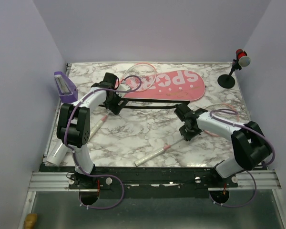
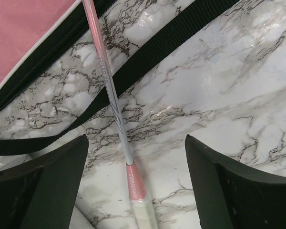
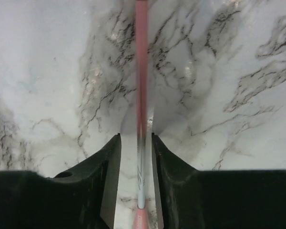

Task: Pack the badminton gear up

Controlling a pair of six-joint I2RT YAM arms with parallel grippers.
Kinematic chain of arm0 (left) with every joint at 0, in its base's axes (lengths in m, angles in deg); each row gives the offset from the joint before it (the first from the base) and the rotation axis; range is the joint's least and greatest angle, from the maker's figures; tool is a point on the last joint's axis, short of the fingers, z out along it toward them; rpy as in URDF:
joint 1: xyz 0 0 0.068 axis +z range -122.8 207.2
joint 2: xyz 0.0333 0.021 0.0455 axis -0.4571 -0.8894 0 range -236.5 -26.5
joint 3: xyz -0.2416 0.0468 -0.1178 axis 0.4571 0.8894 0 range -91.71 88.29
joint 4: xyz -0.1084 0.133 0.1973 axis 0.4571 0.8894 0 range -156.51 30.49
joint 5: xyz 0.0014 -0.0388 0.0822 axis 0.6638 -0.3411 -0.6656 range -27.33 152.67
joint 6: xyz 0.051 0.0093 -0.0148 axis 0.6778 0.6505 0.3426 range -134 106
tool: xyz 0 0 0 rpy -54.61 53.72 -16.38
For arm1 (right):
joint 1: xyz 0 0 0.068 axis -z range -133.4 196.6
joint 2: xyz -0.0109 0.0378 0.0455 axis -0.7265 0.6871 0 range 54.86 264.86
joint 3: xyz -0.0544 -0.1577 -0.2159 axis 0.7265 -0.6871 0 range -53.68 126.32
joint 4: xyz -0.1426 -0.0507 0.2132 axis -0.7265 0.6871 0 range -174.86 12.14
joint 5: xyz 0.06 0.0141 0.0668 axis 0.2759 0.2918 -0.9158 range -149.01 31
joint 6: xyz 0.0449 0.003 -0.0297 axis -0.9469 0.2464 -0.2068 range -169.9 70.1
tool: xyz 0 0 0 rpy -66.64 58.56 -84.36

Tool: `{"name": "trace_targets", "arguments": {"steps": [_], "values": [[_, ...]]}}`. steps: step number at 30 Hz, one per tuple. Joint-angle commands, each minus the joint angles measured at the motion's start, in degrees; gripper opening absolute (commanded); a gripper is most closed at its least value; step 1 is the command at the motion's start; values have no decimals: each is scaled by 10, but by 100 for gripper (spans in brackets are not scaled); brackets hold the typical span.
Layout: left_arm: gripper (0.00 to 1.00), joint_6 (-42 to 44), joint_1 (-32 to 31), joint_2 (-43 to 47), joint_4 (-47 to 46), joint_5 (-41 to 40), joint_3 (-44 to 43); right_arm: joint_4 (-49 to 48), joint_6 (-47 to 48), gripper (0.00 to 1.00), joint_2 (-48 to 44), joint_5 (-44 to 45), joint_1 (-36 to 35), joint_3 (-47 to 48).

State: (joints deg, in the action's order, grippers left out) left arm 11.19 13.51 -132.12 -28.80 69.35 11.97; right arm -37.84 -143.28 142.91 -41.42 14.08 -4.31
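Racket bag point(image 1: 167, 86) top-center, can't see inside. Wrist views only: right gripper point(image 3: 136, 143) is opening around a racket shaft point(image 3: 141, 71), left gripper point(image 2: 136, 143) gapes wide, holding nothing.

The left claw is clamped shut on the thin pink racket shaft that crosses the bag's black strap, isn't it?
Not clamped: the left wrist view shows the left gripper open, its fingers wide apart either side of the racket shaft without touching it. The shaft does cross the black strap.

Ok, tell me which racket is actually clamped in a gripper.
Neither: the right-hand racket's shaft is between the fingers of the right gripper, which is opening. The other racket lies free under the open left gripper.
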Motion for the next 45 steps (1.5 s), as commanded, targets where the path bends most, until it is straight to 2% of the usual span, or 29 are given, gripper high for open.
{"name": "trace_targets", "arguments": {"steps": [1, 2, 4, 7, 11, 14, 16, 20, 22, 25, 27, 29, 30, 31, 32, 36, 39, 40, 41, 45], "values": [[89, -1, -8, 2, -5, 0, -4, -32, 23, 47, -55, 9, 3, 6], [89, -1, -8, -1, -7, -3, -7, -45, 32, 53, -70, 9, 2, -2], [89, -2, -8, -7, -5, -7, -15, -78, 62, 58, -113, 14, 3, -18], [89, -10, -8, -13, 3, -4, -28, -132, 122, 62, -162, 19, 2, -29], [88, -15, -8, -36, 22, -4, -56, -140, 168, 62, -187, 20, 2, -8], [81, -22, -8, -53, 39, 3, -82, -128, 180, 61, -184, 22, 2, 10], [75, -29, -9, -68, 67, 10, -105, -121, 182, 60, -187, 27, 2, 14], [74, -41, -9, -93, 109, 3, -146, -119, 195, 59, -210, 40, 2, 16], [68, -43, -9, -112, 140, -7, -176, -117, 199, 59, -225, 50, 2, 18], [66, -35, -9, -148, 210, -18, -222, -111, 204, 59, -237, 61, 3, 26], [62, -30, -8, -148, 230, -32, -226, -117, 217, 59, -242, 55, 3, 32], [64, -27, 2, -98, 197, -4, -173, -163, 254, 59, -240, 24, 2, 27], [73, -30, 10, -60, 179, 28, -149, -197, 267, 61, -231, 1, 3, 21], [91, -38, 19, -30, 171, 55, -130, -216, 275, 63, -209, -17, 3, 22], [99, -47, 29, 8, 170, 81, -125, -235, 285, 64, -179, -41, 1, 33], [99, -80, 79, 117, 185, 186, -128, -210, 313, 65, 7, -50, -38, 170], [99, -80, 108, 165, 206, 207, -133, -188, 318, 65, 136, -48, -70, 300], [99, -79, 118, 177, 207, 214, -128, -193, 323, 67, 174, -48, -78, 332], [99, -80, 132, 191, 205, 230, -123, -189, 327, 72, 208, -44, -90, 377], [99, -76, 197, 205, 241, 282, -146, -80, 344, 73, 398, -15, -134, 632]]}}
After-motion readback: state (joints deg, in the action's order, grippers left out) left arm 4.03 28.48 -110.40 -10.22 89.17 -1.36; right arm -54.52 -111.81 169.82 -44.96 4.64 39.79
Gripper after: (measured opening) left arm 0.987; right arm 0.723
